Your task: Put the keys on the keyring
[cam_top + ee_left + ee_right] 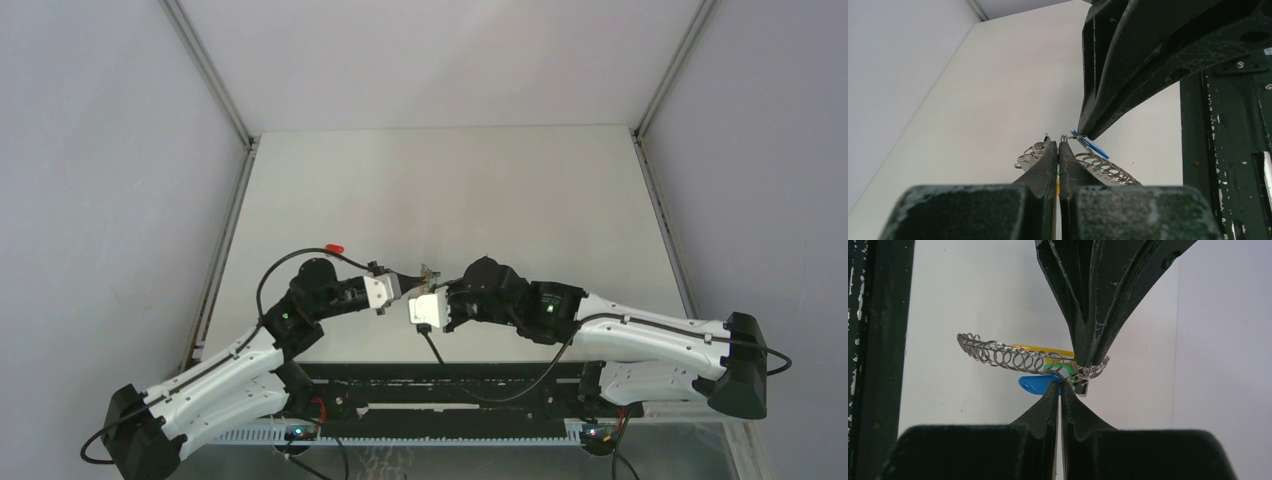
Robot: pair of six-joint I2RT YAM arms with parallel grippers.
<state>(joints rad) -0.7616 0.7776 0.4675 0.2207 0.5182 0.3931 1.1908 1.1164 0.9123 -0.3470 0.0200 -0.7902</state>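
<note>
**Task items**
- The keyring [1068,371] is held in the air above the near middle of the desk [450,190], between the two arms' jaws. It consists of a loop of silvery coiled wire [998,356], a flat yellow tab [1040,347] and a small thin metal ring. There is a green patch beside the ring.
- The blue key [1034,384] hangs just under the coil, at the ring. Its blue plastic head is plain to see. The blade is mostly hidden, and whether it is threaded on the ring cannot be told.
- The red key [335,247] lies on the desk, to the left of the keyring and apart from it. Only its red head can be made out.

**Surroundings**
- The pale desk is enclosed by grey walls [100,150] with metal corner posts.
- The left arm [230,370] and right arm [640,335] reach inward and meet tip to tip.
- A black cable [290,262] arcs over the left arm, passing just beside the red key.
- In each wrist view the opposing jaws cover part of the ring.

**Jaws**
- Left jaws: fully closed, pinching the keyring where the coil meets the ring.
- Right jaws: fully closed, with the tips in front of the blue key's head, gripping the small metal ring.
</note>
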